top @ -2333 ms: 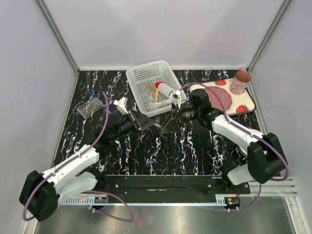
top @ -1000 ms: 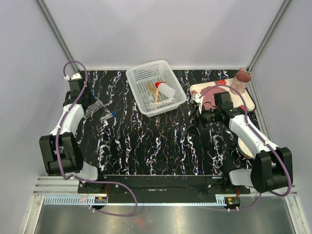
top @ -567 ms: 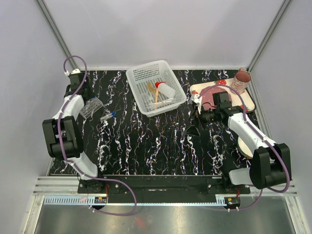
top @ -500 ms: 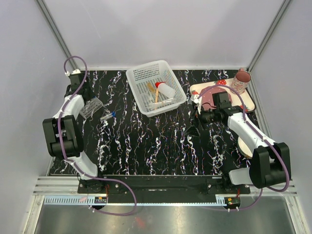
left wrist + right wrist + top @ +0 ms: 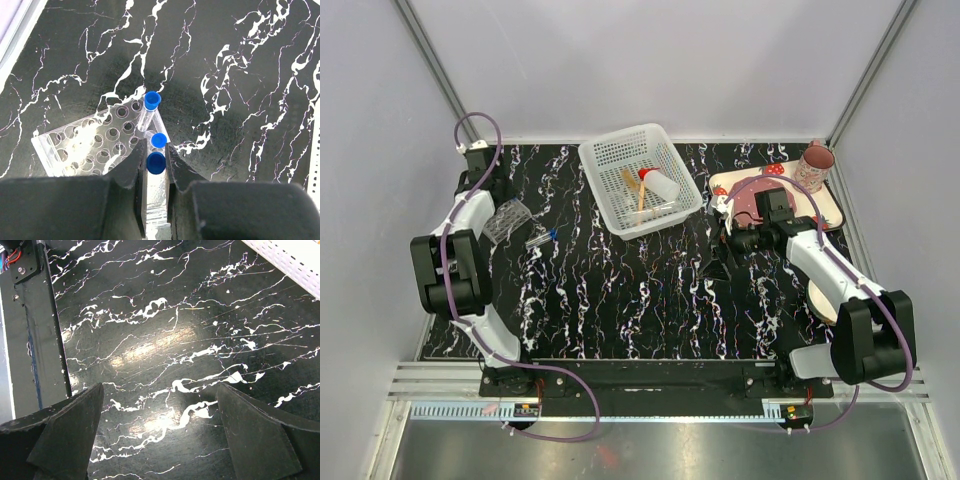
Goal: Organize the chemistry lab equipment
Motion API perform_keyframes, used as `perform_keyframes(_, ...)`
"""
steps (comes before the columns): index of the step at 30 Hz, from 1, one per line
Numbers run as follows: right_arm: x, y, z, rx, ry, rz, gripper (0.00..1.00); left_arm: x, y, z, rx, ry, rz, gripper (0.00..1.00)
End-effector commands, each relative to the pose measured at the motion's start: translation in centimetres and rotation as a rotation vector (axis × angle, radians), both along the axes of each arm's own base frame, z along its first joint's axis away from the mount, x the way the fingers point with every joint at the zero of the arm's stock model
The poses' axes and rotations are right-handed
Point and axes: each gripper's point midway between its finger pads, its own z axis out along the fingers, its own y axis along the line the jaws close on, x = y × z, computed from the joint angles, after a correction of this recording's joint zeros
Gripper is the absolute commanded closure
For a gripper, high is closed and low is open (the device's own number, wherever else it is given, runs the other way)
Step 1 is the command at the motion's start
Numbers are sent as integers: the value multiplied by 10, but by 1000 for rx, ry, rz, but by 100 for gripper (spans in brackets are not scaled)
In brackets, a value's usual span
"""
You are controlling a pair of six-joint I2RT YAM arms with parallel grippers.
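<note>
My left gripper point(image 5: 154, 156) is shut on a clear tube with a blue cap point(image 5: 156, 163), held upright just over the near edge of the clear tube rack point(image 5: 82, 145). Two more blue-capped tubes point(image 5: 151, 101) stand tilted in the rack. In the top view the left gripper point(image 5: 500, 200) is at the far left by the rack point(image 5: 507, 222), and loose tubes point(image 5: 541, 238) lie to its right. The red-capped squeeze bottle point(image 5: 658, 184) and orange sticks point(image 5: 631, 184) lie in the white basket point(image 5: 605, 160). My right gripper point(image 5: 717, 264) point(image 5: 160, 440) is open and empty over bare table. No funnel shows.
A strawberry-print tray point(image 5: 825, 212) with a pink plate point(image 5: 770, 200) and a pink mug point(image 5: 814, 166) stands at the back right. The black marble table point(image 5: 640, 300) is bounded by grey walls. The basket's edge point(image 5: 295, 260) shows at the right wrist view's top right.
My left arm swung from the table's middle to the far-left rack with a tube. My right arm drew back from the basket toward the tray. In the last half second little moved.
</note>
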Motion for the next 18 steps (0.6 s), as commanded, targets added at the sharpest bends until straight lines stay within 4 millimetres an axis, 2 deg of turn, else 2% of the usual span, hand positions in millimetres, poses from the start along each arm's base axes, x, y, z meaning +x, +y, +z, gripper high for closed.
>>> perform_keyframes(1, 11, 1, 12, 2, -55, 9, 0, 20, -3, 20, 15, -74, -16, 96)
perform_keyframes(18, 11, 1, 12, -1, -49, 14, 0, 20, -6, 15, 103, -35, -25, 96)
